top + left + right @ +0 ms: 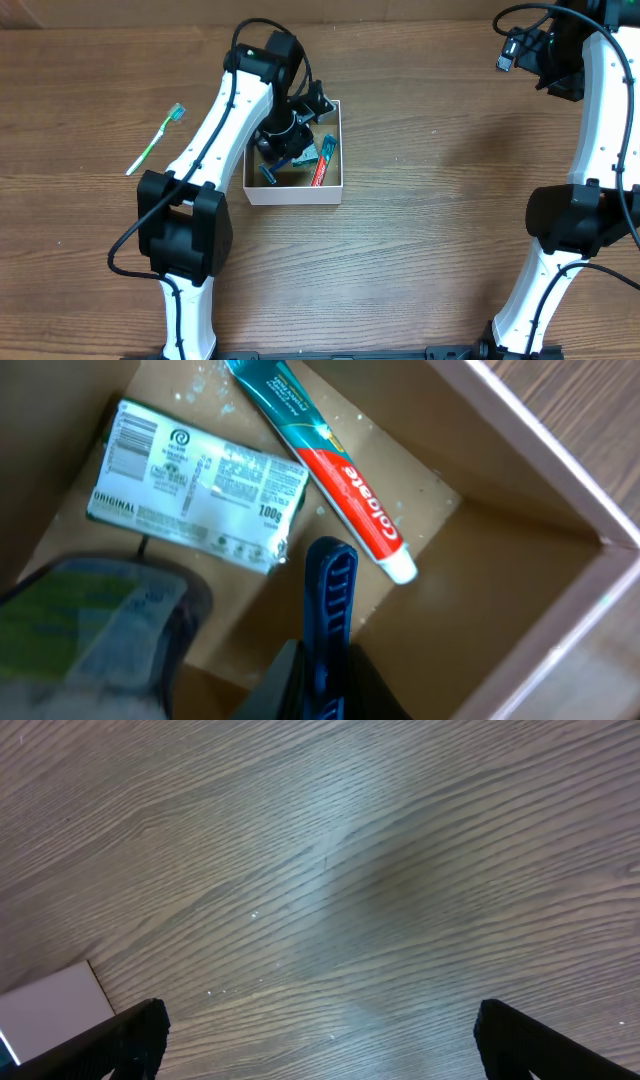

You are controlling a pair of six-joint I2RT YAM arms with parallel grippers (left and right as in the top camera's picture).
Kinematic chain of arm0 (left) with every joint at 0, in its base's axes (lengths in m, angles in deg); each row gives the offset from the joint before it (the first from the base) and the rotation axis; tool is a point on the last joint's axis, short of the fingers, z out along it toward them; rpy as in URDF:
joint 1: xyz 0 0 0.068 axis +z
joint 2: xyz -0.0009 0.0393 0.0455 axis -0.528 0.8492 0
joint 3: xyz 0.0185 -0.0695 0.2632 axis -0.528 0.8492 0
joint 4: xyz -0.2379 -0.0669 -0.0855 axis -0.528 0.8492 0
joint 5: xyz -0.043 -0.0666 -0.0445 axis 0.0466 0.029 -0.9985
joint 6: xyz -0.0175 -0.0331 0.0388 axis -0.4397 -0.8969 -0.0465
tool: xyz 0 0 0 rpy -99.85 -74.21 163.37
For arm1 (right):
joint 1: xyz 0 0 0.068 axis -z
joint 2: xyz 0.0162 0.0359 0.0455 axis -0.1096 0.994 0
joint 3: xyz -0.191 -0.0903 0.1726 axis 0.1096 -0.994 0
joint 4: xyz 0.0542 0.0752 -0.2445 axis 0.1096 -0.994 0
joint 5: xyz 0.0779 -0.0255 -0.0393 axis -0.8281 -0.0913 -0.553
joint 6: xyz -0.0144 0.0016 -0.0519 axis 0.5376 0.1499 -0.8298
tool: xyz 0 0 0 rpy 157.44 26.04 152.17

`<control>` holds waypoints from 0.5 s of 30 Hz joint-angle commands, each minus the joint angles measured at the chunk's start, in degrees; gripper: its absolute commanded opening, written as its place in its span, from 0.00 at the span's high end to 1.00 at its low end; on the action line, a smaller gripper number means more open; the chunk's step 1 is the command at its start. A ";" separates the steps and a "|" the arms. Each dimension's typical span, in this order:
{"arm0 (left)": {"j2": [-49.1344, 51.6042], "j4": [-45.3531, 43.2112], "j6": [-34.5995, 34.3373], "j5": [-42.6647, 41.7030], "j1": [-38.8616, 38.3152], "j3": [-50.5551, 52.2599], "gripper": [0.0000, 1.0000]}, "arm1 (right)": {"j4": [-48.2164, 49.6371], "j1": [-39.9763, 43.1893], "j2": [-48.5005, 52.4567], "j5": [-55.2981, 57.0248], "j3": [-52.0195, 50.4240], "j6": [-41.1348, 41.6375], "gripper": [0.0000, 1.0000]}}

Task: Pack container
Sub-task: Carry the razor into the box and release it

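Packing looks well under way. The container [295, 193] sits left of centre on the desk [430, 250], toward its far half. It already holds a toothpaste tube [330, 470] lying aslant along its right side and a green soap packet [195, 485] flat on the brown floor beside it.

The left claw [320, 685] is down inside the box, pinching the ribbed handle of a blue razor [328, 595]. From the wrist view I cannot tell whether the razor's tip already touches the floor, so I judge this item to be mid-placement rather than placed. One thing is clearly left: a green toothbrush [155, 140] lies on the desk to the left, well apart from the box.

The right claw [320, 1025] hangs over bare wood at the far right. Its fingers are spread wide with nothing between them.

The desk is brown wood-grain laminate, flat and matt, with a soft sheen where light falls. Little of the room beyond it shows.
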 commanded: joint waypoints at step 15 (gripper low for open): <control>-1.53 3.17 6.99 -10.54 -0.85 -2.84 0.42 | 0.13 -0.02 -1.77 -0.31 0.07 -0.44 0.00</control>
